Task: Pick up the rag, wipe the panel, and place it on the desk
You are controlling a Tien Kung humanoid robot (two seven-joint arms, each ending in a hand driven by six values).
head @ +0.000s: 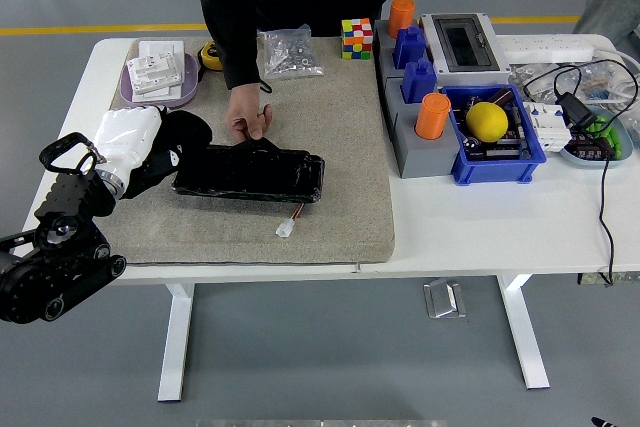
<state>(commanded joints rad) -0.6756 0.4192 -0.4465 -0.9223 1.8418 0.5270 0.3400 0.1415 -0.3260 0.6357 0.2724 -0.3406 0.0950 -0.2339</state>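
Gripping the black rag in curled fingers, the left hand sits just left of the black panel, whose far edge a person's hand holds.

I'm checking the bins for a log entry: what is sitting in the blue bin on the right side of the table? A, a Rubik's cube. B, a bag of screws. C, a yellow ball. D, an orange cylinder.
C: a yellow ball lies inside the blue bin, while the cube and the bag sit on the mat further back.
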